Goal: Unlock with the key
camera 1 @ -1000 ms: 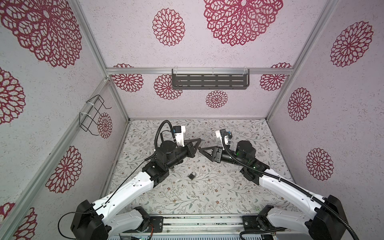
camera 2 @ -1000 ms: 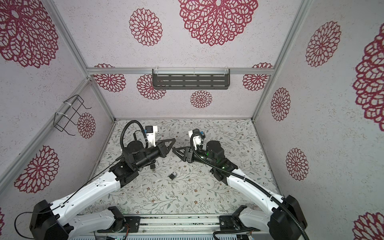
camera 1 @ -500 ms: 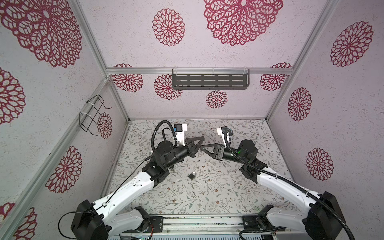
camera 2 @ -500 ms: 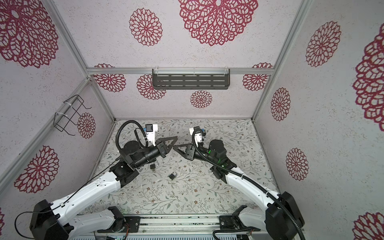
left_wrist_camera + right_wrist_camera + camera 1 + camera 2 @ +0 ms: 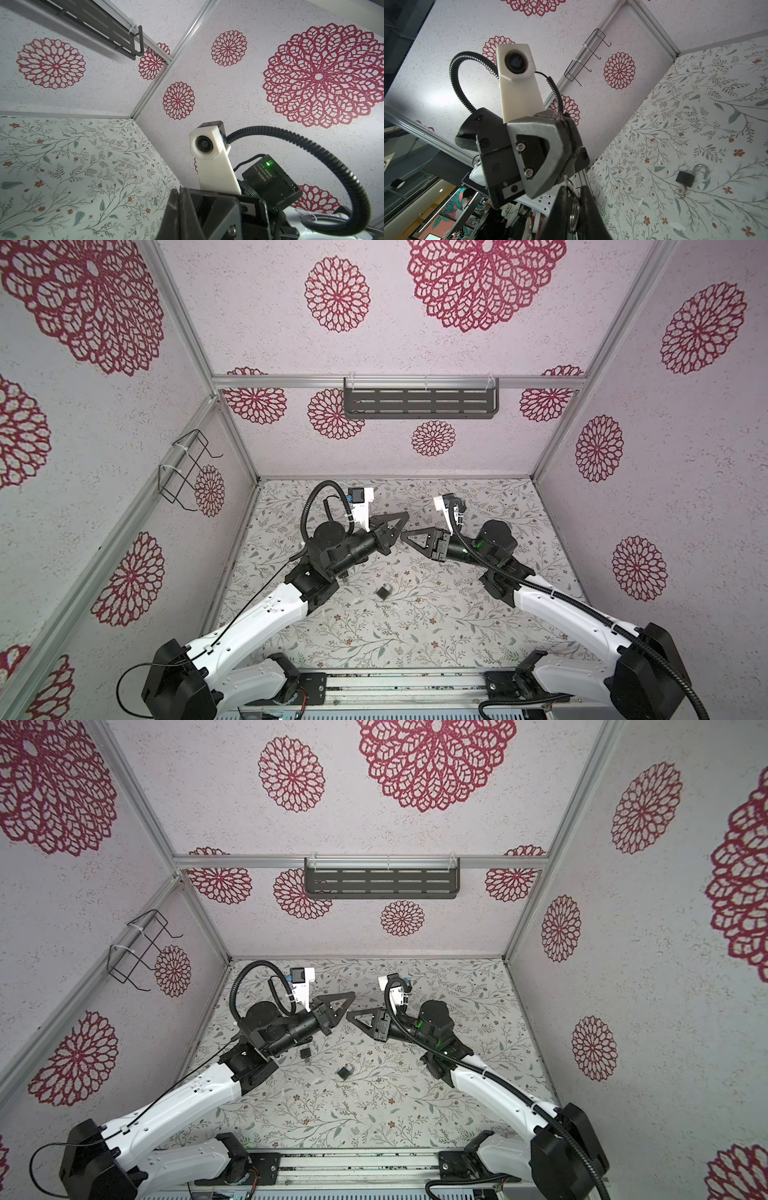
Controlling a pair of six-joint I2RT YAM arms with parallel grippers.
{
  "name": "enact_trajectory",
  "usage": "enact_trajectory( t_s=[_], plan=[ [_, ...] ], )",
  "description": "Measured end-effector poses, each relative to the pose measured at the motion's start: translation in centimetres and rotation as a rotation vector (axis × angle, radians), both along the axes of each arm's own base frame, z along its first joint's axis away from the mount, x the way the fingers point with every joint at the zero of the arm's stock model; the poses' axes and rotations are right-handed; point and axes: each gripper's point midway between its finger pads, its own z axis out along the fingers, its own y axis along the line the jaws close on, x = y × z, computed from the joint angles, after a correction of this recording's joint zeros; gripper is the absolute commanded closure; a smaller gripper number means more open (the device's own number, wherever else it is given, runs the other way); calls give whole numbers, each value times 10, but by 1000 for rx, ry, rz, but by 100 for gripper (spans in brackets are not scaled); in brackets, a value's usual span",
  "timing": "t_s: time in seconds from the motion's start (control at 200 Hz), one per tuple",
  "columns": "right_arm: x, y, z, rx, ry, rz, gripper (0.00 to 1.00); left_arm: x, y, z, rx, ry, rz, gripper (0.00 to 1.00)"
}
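Top views, left fingers (image 5: 402,526): shut, raised above desk (image 5: 457,614), meeting right fingers tip to tip.
Top views, right fingers (image 5: 406,536): tip touching the lower end of left fingers; gap too small to read here.
Top views, lock (image 5: 382,592): flat on desk, below both sets of fingers and well apart from them, toward the arm bases. Neither arm is clearly nearer. Shackle end points toward the fingers, keyway end away.
Left wrist, key: hidden; desk, walls and the right arm's camera mount (image 5: 204,144) show beyond left fingers.
Right wrist, key (image 5: 565,180): pinched in left fingers, hanging from their seam; its ring (image 5: 574,207) dangles between right fingers.
Right wrist, right fingers: narrow, one at each side of ring, seemingly clamped on it.
Right wrist, lock: on desk beyond the fingers. Shackle looks swung out, and a second key (image 5: 681,189) seems seated in its underside.
Coming move: likely a handover to right fingers. Key must then go down to the keyway end, in line with lock's long axis.
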Motion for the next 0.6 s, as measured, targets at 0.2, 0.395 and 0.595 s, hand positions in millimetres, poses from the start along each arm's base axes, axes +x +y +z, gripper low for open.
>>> enact_trajectory(
  t_s=[0.2, 0.395, 0.595],
  plan=[
    [-3, 0, 2, 10, -14, 14, 100, 0, 0, 2, -6, -8, -6, 100],
    [-3, 0, 2, 14, -18, 15, 100, -1, 1, 3, -9, -14, -15, 98],
    [2, -3, -2, -2, -5, -7, 100, 0, 2, 3, -9, -13, -22, 46]
  ],
)
